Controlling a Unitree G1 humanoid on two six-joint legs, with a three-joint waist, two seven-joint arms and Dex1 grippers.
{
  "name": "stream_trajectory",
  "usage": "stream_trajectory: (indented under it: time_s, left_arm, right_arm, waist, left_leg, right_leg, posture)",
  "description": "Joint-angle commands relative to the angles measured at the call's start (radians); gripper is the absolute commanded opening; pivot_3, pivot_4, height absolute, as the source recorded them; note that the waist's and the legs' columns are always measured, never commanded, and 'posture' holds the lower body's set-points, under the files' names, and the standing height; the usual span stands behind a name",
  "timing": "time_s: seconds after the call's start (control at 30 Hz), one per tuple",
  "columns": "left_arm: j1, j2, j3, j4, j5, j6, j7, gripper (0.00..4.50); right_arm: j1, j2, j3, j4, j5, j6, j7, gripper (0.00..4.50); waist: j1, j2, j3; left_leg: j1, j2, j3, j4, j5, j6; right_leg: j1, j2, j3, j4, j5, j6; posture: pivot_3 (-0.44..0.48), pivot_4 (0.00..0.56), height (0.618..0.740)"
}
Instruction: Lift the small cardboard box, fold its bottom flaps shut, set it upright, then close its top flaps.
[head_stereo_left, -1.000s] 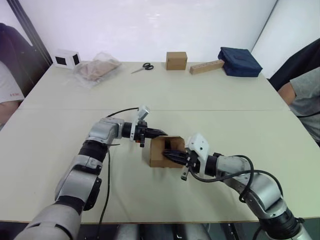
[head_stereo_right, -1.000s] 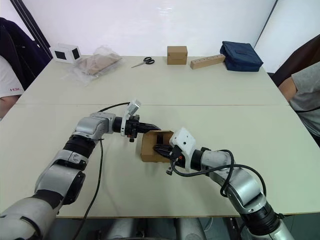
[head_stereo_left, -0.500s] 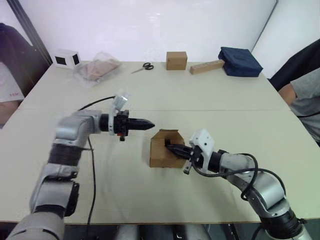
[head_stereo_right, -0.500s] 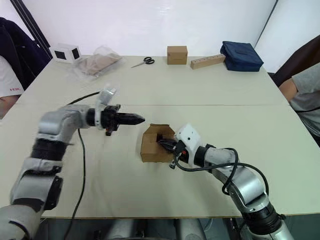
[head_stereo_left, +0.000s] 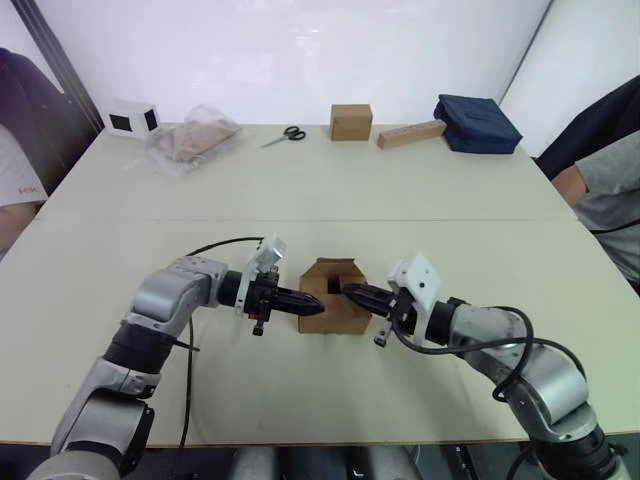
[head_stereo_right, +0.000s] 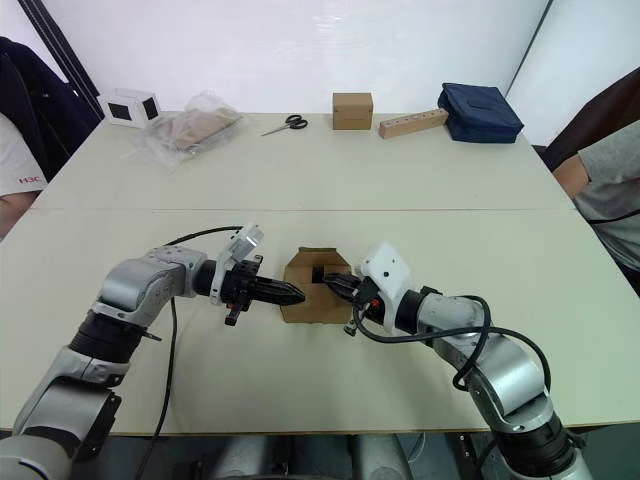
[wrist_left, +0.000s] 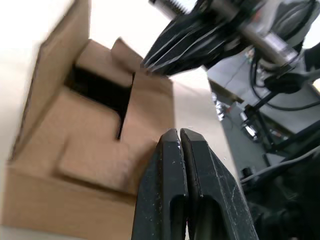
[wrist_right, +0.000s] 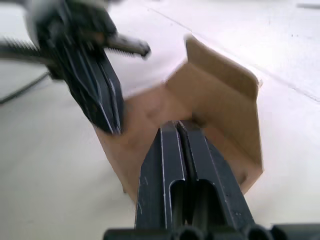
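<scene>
The small cardboard box (head_stereo_left: 334, 311) rests on the table in front of me, its upper flaps partly folded in with a dark gap between them. My left gripper (head_stereo_left: 318, 298) is shut and empty, its tip against the box's left side. From the right, my right gripper (head_stereo_left: 346, 291) is also shut with nothing in it, its tip at the box's upper right edge. In the left wrist view the shut fingers (wrist_left: 179, 150) point over the box's flaps (wrist_left: 95, 145). In the right wrist view the shut fingers (wrist_right: 180, 150) point into the box (wrist_right: 220, 100), with my left gripper (wrist_right: 100, 90) beyond.
At the table's far edge lie a cube-shaped brown box (head_stereo_left: 351, 121), a long tan block (head_stereo_left: 411, 133), scissors (head_stereo_left: 282, 135), a navy bag (head_stereo_left: 478, 123), a plastic bag (head_stereo_left: 190, 140) and a white box (head_stereo_left: 133, 116). A person sits at each side of the table.
My left gripper pulled away to the left, then came back to the box's left side. My right gripper drew back from inside the box to its upper right edge.
</scene>
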Motion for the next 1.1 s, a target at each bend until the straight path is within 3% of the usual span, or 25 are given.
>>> stream_trajectory:
  time_s: [0.03,0.17,0.5,0.9,1.1]
  left_arm:
    - [-0.019,-0.005,-0.005,0.006,0.006,-0.016,0.004,0.06]
    - [-0.021,-0.011,0.000,0.010,0.006,-0.018,0.009,0.06]
    - [-0.014,-0.012,0.027,-0.024,-0.014,-0.001,0.041,0.06]
    - [0.014,0.005,0.038,-0.053,-0.042,0.004,0.069,0.06]
    - [0.016,0.087,0.083,-0.078,-0.079,0.030,0.040,0.06]
  right_arm:
    - [-0.086,0.013,-0.072,-0.049,0.077,0.032,-0.015,0.00]
    - [-0.170,0.019,-0.077,0.032,0.087,0.029,-0.013,0.00]
    - [-0.282,0.069,0.131,0.401,-0.106,-0.147,0.079,0.00]
    - [-0.149,0.025,0.180,0.291,-0.111,-0.079,0.150,0.00]
    - [-0.101,0.022,0.191,0.293,-0.153,-0.099,0.140,0.00]
  waist:
    - [0.002,0.000,0.000]
    - [0.003,0.000,0.000]
    - [0.000,0.000,0.000]
    - [0.001,0.000,0.000]
    - [0.000,0.000,0.000]
  left_leg:
    - [0.000,0.000,0.000,0.000,0.000,0.000]
    - [0.000,0.000,-0.001,0.000,0.000,0.000]
    - [0.000,0.000,0.000,-0.001,0.000,0.000]
    - [-0.001,0.000,0.000,-0.001,0.000,0.000]
    - [0.000,0.000,0.000,-0.001,0.000,0.000]
  right_leg:
    - [0.000,0.000,0.000,0.000,0.000,0.000]
    - [0.000,0.000,-0.001,0.000,0.000,0.000]
    - [0.000,0.000,-0.001,0.000,0.000,0.000]
    - [0.000,0.000,-0.001,-0.001,0.001,0.001]
    - [0.000,0.000,-0.001,0.000,0.000,0.000]
  posture:
    - [0.000,0.150,0.740]
    - [0.000,0.150,0.740]
    - [0.000,0.150,0.740]
    - [0.000,0.150,0.740]
    - [0.000,0.150,0.740]
